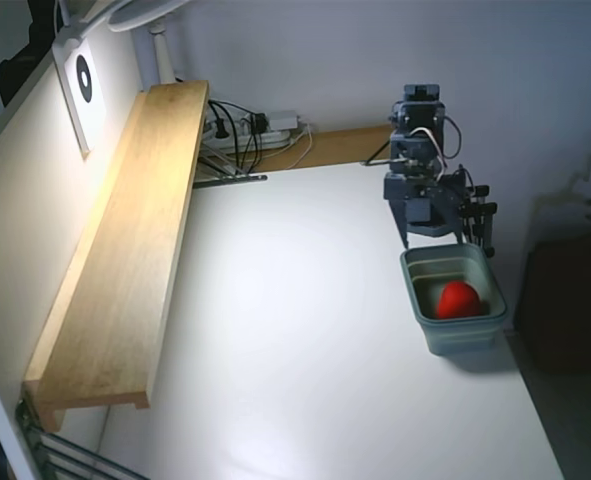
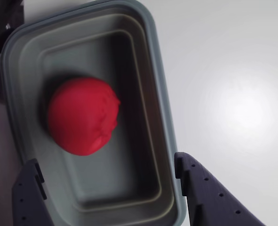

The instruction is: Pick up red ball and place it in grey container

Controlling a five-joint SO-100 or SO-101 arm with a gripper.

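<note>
Now the red ball (image 1: 458,298) lies inside the grey container (image 1: 475,335), resting on the tub's floor; in the fixed view it sits toward the right of the middle, and in the wrist view (image 2: 82,115) it lies left of the middle, close to the left wall. The grey container's (image 2: 169,136) thick rim and stepped walls show clearly from the wrist camera, and nothing else is seen in it.

The container stands on the white tabletop (image 1: 305,330) at the right side of the scene, close to the right edge. Just beyond its far rim stands the dark arm, folded upright, with the hand (image 1: 437,238) hanging above that far end of the tub. In the wrist view the hand (image 2: 108,181) is spread wide: one fingertip (image 2: 30,188) shows over the left rim, the other fingertip (image 2: 195,179) over the right rim and the tabletop beside it, with the tub's floor open between them. It holds nothing, and the ball lies apart from both tips.

Along the left of the fixed view runs a long wooden shelf (image 1: 125,260), brightly lit. At the far end, cables and a power strip (image 1: 260,125) lie behind it.
</note>
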